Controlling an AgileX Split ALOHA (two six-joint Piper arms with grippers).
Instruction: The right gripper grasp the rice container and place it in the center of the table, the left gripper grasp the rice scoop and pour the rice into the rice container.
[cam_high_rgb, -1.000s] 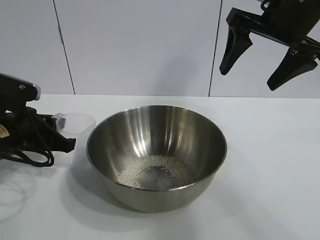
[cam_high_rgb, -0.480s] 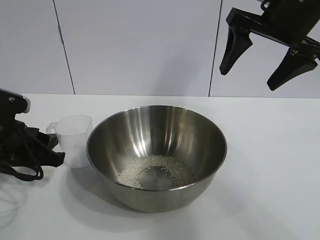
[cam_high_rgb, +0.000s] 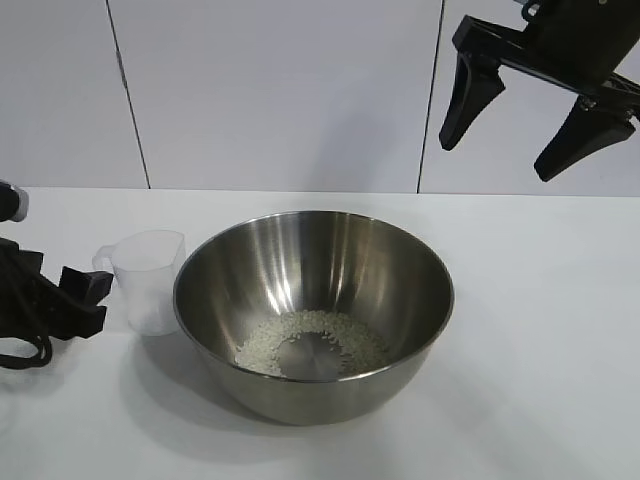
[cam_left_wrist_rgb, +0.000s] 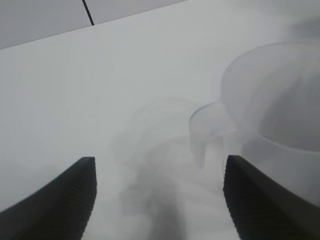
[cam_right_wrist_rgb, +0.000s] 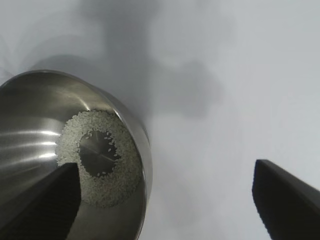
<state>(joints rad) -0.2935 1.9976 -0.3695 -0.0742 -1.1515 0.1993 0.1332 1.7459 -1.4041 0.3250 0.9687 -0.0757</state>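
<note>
The rice container (cam_high_rgb: 300, 250), a wide steel bowl, stands mid-table with a ring of rice (cam_high_rgb: 312, 340) on its bottom. The rice scoop (cam_high_rgb: 150, 280), a frosted plastic cup, stands upright on the table just left of the bowl. My left gripper (cam_high_rgb: 92, 302) is low at the left edge, open and a little apart from the scoop's handle. In the left wrist view the scoop (cam_left_wrist_rgb: 270, 115) lies beyond my left gripper (cam_left_wrist_rgb: 159, 165), nothing between the fingers. My right gripper (cam_high_rgb: 497, 155) hangs open high at the back right; beneath my right gripper (cam_right_wrist_rgb: 165, 170) show bowl (cam_right_wrist_rgb: 135, 135) and rice (cam_right_wrist_rgb: 100, 165).
The white table (cam_high_rgb: 540, 330) spreads bare to the right of the bowl and in front of it. A white panelled wall (cam_high_rgb: 280, 90) closes the back. A black cable loops close against the left gripper.
My left gripper has opened, let go of the scoop and drawn back to the left. The scoop now stands free beside the bowl. The right arm has not moved.
</note>
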